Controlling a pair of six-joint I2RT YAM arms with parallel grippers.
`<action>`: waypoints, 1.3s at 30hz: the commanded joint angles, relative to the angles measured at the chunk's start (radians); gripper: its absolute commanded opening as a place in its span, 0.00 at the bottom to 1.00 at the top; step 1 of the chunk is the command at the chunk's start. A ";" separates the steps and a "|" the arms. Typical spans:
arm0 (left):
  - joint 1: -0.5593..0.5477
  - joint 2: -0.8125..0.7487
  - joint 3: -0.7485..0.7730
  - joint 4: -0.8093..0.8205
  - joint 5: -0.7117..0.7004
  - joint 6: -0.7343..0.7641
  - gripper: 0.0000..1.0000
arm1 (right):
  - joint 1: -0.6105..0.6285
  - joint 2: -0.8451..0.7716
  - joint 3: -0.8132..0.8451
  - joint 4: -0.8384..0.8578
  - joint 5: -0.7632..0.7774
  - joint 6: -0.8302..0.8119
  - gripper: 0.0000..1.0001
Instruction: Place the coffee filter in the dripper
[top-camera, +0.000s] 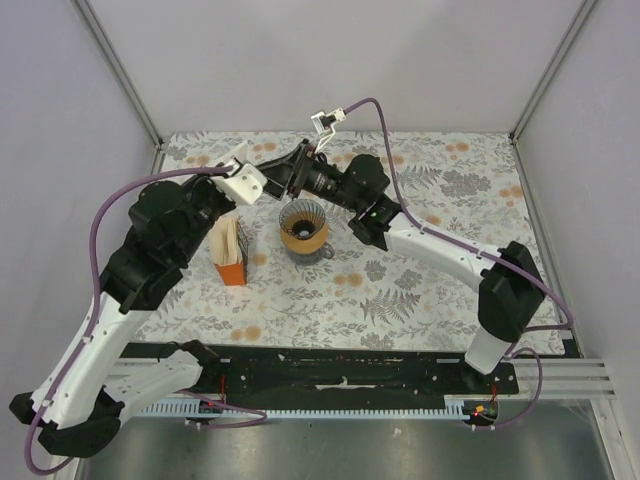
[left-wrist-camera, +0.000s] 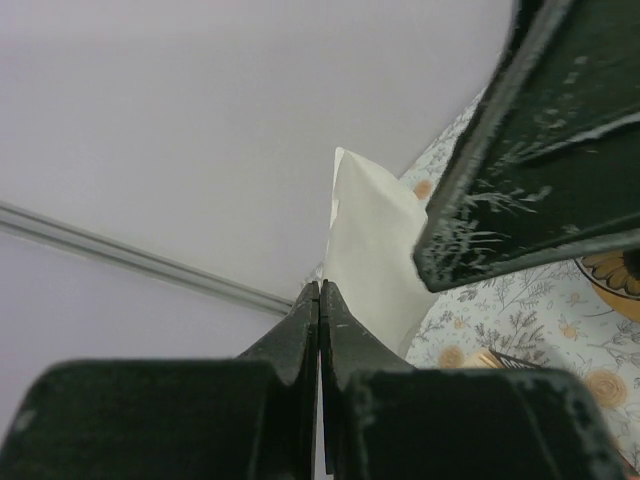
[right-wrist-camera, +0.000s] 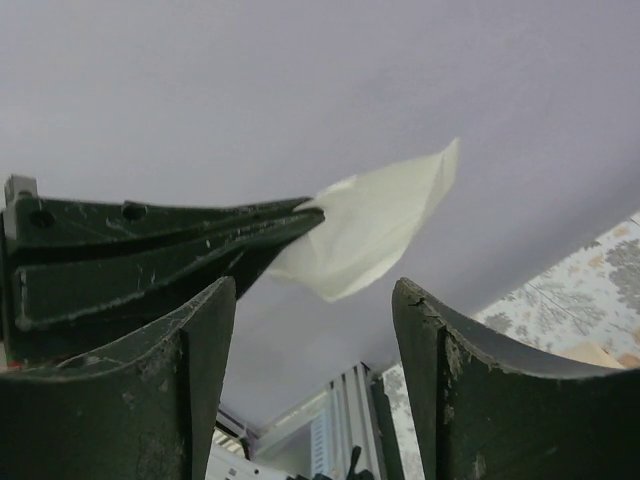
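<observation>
Coffee filter (left-wrist-camera: 370, 240): white paper, aloft over the far half of the table (top-camera: 430, 300), pinched in the closed left gripper (left-wrist-camera: 319, 290). Right gripper (right-wrist-camera: 312, 290): jaws apart, close beside the filter. Dripper (top-camera: 303, 225): mid-table, below. Orange packet (top-camera: 230, 255): upright, just left of the dripper.

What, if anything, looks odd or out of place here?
Nothing looks spilled or broken. The one oddity: the coffee filter hangs in mid-air, pinched at one edge by the shut left tool, with the open right tool beside it, while the dripper sits empty below.
</observation>
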 joint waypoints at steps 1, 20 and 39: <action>-0.006 -0.033 -0.029 0.090 0.087 0.084 0.02 | 0.000 0.075 0.088 0.096 -0.012 0.133 0.69; -0.005 -0.050 -0.138 0.151 0.082 0.161 0.02 | 0.015 0.187 0.210 0.048 0.000 0.168 0.00; -0.006 0.077 -0.062 0.196 -0.205 0.138 0.02 | 0.002 0.043 0.029 -0.042 0.137 -0.008 0.00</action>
